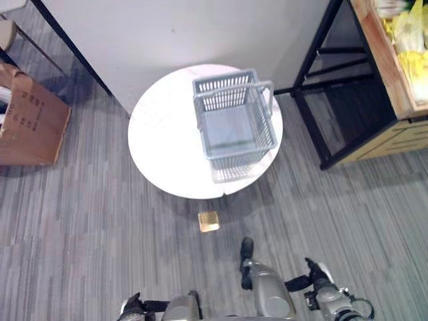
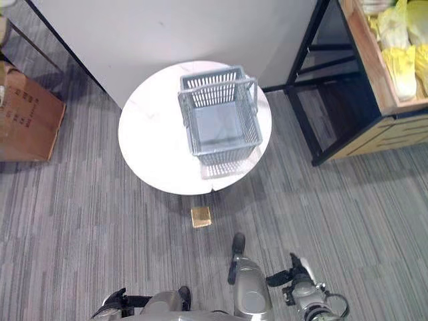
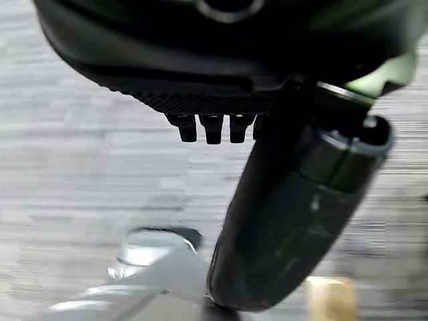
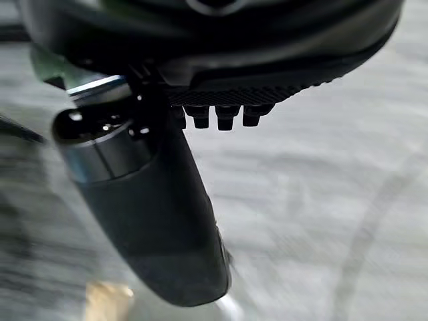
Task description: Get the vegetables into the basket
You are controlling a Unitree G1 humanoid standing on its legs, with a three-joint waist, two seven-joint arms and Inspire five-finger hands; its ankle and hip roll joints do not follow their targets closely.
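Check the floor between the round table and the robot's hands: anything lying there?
One thing: a small tan block on the carpet, just off the white round table edge below the grey basket. Left eye view shows it; otherwise carpet.

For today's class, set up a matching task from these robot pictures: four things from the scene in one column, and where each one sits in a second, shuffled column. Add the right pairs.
Things:
1. grey basket
2. cardboard box
3. yellow-green vegetables
4. small tan block

Places:
A. on the floor just in front of the round table
B. in the wooden crate on the dark shelf at the right
C. on the round white table
D. on the floor at the far left

Pairs: 1-C, 2-D, 3-B, 4-A
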